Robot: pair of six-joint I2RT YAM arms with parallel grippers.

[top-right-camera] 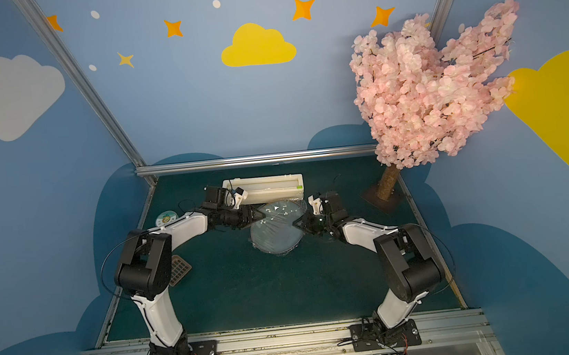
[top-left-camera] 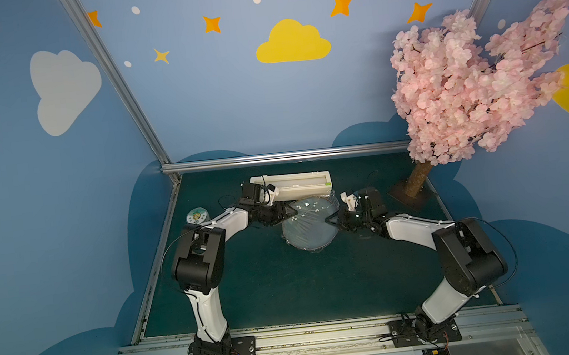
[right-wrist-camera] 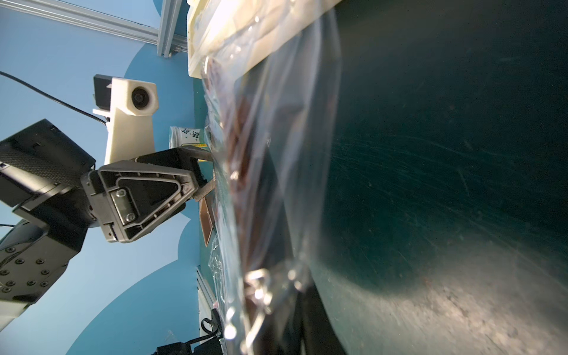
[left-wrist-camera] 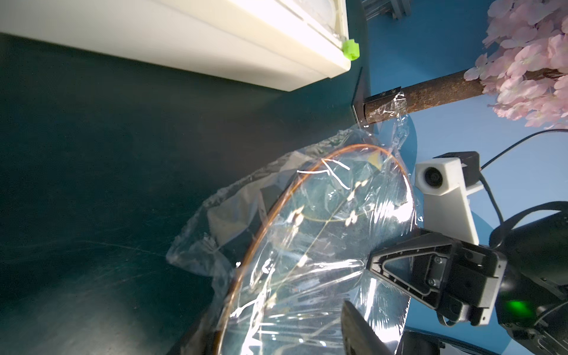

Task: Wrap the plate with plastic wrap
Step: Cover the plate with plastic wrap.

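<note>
Right gripper point(top-left-camera: 328, 220) is pinched closed on the plastic wrap point(left-wrist-camera: 307, 264) at one edge of the plate point(top-left-camera: 305, 235), the film drawn into tight streaks toward its tip; left gripper point(top-left-camera: 290, 215) sits at the opposite edge with its jaws partly apart, and nothing clearly held between them; the plate lies on the green table point(top-left-camera: 288, 293) between the two, just in front of the cream box point(top-left-camera: 298, 184); film already covers its top, so I judge the covering mostly done; loose crinkled flaps stick out past the rim and need tucking under; whether the film is cut free of the box I cannot tell; the box crowds the far edge; the jar point(top-left-camera: 196, 216), brown grid mat point(top-right-camera: 179, 268) and pink tree point(top-left-camera: 475, 82) stand well apart.
</note>
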